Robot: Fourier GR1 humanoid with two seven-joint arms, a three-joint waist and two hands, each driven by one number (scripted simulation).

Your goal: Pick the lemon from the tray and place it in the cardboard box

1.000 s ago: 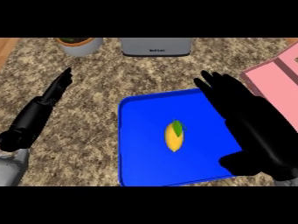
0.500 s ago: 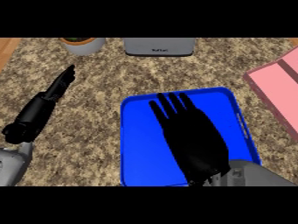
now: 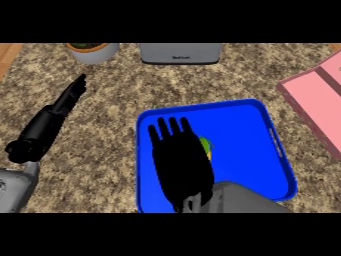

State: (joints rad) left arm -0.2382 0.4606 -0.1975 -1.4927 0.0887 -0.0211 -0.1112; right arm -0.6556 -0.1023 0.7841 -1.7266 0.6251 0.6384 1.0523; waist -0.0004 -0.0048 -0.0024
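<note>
The right hand [image 3: 180, 160] hangs flat over the blue tray [image 3: 272, 165], fingers straight and spread, holding nothing. The lemon [image 3: 205, 147] lies near the tray's middle, mostly hidden, showing only as a yellow-green sliver at the hand's right edge; its long axis cannot be told. The left hand [image 3: 68, 97], fingers straight, rests well apart toward the desk's left edge. The box [image 3: 328, 112] sits at the desk's right edge.

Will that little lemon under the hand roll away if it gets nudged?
Probably somewhat: the lemon looks rounded, so it may roll on the flat blue tray. The tray's raised rim should likely stop it. The right hand hides most of it.
</note>
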